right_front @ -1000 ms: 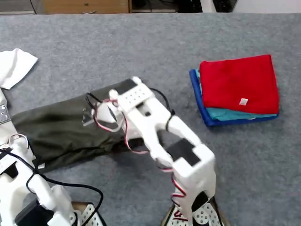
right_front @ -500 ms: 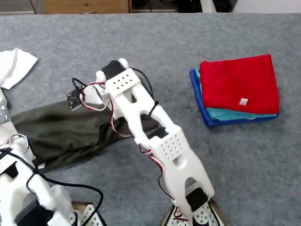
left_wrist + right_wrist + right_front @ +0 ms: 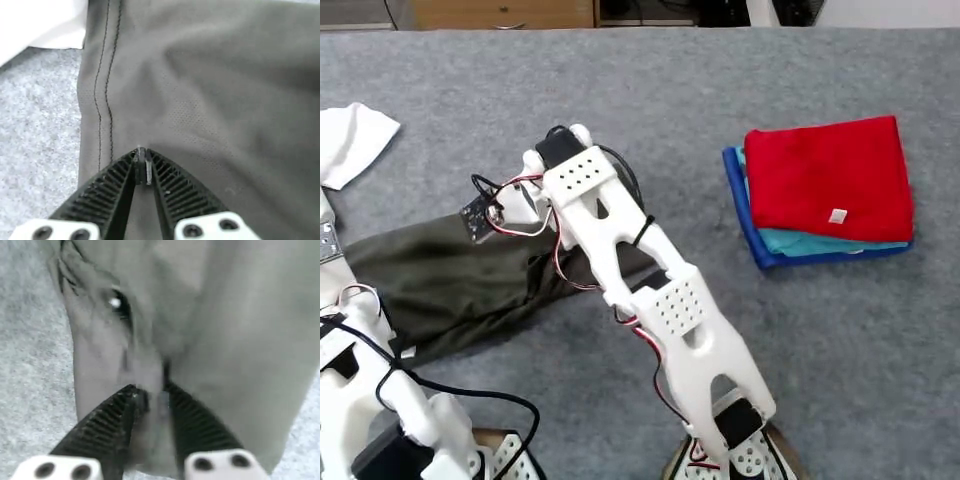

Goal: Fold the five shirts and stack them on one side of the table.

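A: Since the olive shirt (image 3: 440, 280) lies limp on the near left of the counter (image 3: 650, 90), how will it handle?

B: Light, soft and sagging, I'd judge, so best taken at an edge. The left gripper (image 3: 142, 167) is pressed together on cloth beside the stitched hem. The right gripper (image 3: 150, 395) is opening over a bunched fold farther along.

A: And beyond?

B: A red shirt (image 3: 825, 180) tops the folded stack at the far right, and a white shirt (image 3: 355, 140) lies far left.

The grey table (image 3: 720, 90) carries an olive shirt (image 3: 440, 280), white shirt (image 3: 350, 140), folded stack (image 3: 825, 180).
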Controlling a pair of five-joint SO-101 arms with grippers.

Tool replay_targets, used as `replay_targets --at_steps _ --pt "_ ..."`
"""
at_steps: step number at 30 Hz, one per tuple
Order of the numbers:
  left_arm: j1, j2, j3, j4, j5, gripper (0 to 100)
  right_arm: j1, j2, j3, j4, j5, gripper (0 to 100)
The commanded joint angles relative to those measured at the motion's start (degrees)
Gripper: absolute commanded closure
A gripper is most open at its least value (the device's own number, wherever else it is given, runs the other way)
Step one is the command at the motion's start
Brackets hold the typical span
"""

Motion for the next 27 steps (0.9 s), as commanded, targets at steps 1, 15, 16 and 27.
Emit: replay_targets --at_steps 1,15,16,27 --pt "-0.1 -0.1 -0.4 -0.9 -0.6 98 1.0 -1.0 -3.5 -0.9 0.7 70.6" --pt "-0.1 -0.3 -0.2 -0.8 -1.7 98 5.9 -1.9 -14.5 2.3 -8.3 98.7" --pt "-0.2 -0.3 -0.2 -0.8 -1.6 98 5.7 -2.8 -12.7 2.3 -9.5 99.8" --pt "-0.4 -0.5 -0.2 -0.8 -1.5 98 -0.7 -16.3 14.5 -4.6 -17.2 99.7"
